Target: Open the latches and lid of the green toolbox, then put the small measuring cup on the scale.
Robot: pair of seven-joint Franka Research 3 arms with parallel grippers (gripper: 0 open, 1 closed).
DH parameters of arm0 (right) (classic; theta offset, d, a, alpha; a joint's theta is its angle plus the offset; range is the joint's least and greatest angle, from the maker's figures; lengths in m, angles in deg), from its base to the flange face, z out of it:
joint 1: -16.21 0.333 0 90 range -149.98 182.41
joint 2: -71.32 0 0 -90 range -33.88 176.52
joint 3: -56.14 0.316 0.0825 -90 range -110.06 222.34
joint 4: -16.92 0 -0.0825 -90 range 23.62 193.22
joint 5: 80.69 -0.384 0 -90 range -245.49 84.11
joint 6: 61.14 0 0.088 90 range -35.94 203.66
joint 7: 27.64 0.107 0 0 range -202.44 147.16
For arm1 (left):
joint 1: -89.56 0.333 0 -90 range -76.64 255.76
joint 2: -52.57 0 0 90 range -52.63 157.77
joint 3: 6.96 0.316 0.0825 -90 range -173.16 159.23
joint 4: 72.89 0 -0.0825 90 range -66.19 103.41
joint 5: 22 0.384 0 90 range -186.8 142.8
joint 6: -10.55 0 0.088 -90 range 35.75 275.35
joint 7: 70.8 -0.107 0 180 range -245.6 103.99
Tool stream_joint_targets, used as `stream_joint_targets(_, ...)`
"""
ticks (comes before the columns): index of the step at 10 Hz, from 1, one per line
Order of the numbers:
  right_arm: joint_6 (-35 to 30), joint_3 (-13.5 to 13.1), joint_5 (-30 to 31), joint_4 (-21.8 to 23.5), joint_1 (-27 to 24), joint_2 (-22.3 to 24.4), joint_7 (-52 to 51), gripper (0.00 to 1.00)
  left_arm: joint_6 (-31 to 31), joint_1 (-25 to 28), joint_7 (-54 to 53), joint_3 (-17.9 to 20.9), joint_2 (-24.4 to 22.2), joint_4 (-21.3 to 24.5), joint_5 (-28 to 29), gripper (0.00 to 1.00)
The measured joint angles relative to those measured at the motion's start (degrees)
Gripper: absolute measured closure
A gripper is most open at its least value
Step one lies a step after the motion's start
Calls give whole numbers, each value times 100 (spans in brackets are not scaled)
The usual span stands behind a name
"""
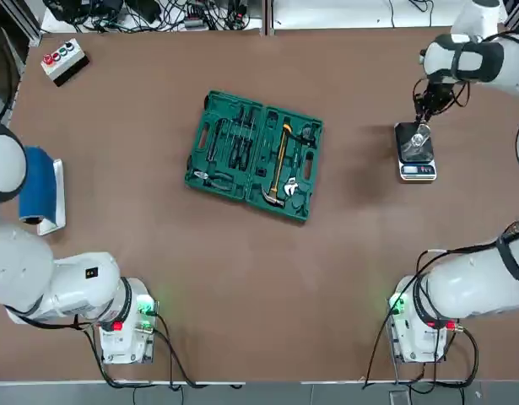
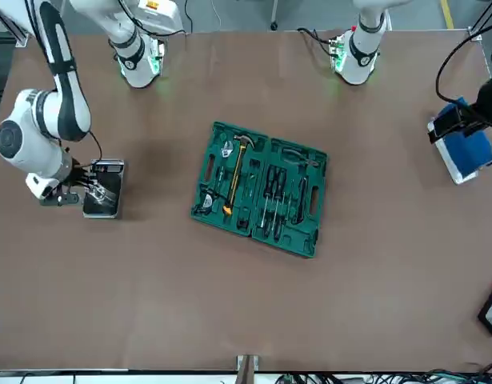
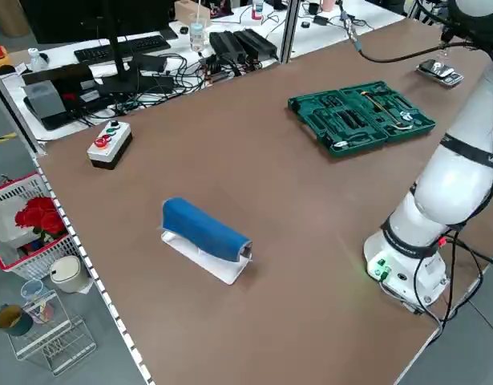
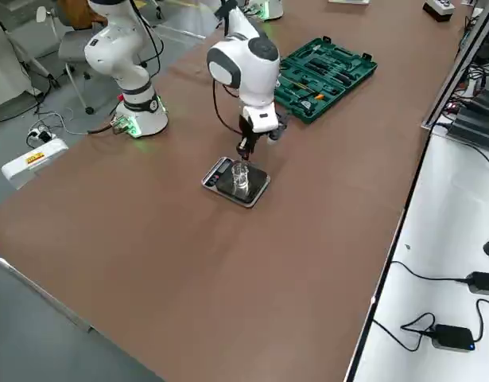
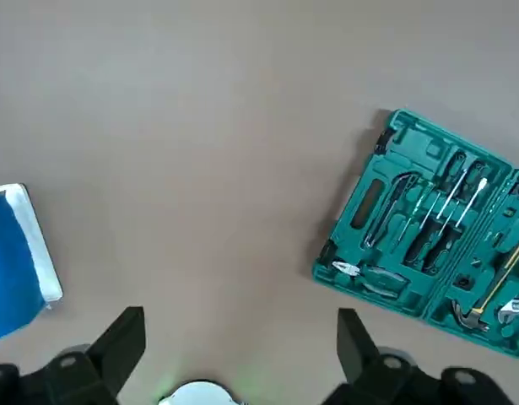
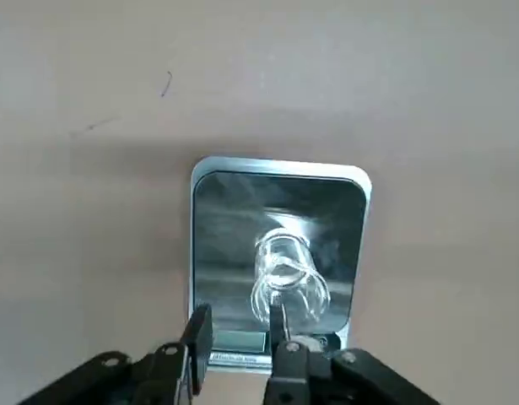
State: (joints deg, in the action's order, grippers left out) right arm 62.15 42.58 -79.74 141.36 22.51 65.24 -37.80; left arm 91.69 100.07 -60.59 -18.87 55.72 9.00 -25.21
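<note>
The green toolbox (image 1: 255, 156) lies open flat at mid-table. Its lid (image 1: 225, 143), with pliers and screwdrivers, is the half toward the robot's left; the hammer half sits beside it. At the far right, the scale (image 1: 415, 156) carries the small measuring cup (image 6: 289, 283), upright on the dark plate (image 6: 225, 219). My right gripper (image 6: 240, 325) hovers just above the cup (image 4: 241, 177), fingers parted, nothing between them. My left gripper (image 5: 240, 315) is open and empty, high over the table's left side.
A grey box with coloured buttons (image 1: 63, 61) sits at the far left corner. A blue roll on a white stand (image 1: 40, 190) lies by the left edge, under the left arm. Cables and gear line the far edge.
</note>
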Motion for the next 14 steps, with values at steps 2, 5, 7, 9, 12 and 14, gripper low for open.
stream_joint_targets(2, -889, 51, 0, -543, 2, 473, 118, 52, 0, 96, 0, 8, -117, -11, 47, 0)
stream_joint_targets(5, -1834, 356, 0, -1244, 9, 965, 387, 12, 0, 208, -6, 7, -130, -9, 47, 0)
stream_joint_targets(7, -2404, 672, 3, -1949, 1, 994, 519, 0, 0, 56, -6, 83, -131, -10, 47, 0)
stream_joint_targets(9, -2735, 890, 5, -2762, -42, 990, 588, 0, 1, -737, -6, 805, -135, -72, 48, 0)
stream_joint_targets(12, -2870, 917, 5, -3308, -118, 941, 588, 0, -5, -1052, -160, 1115, -170, -120, 48, 0)
stream_joint_targets(14, -2869, 917, 5, -3485, -169, 782, 589, 0, -21, -1052, -227, 1118, -240, -126, 48, 0)
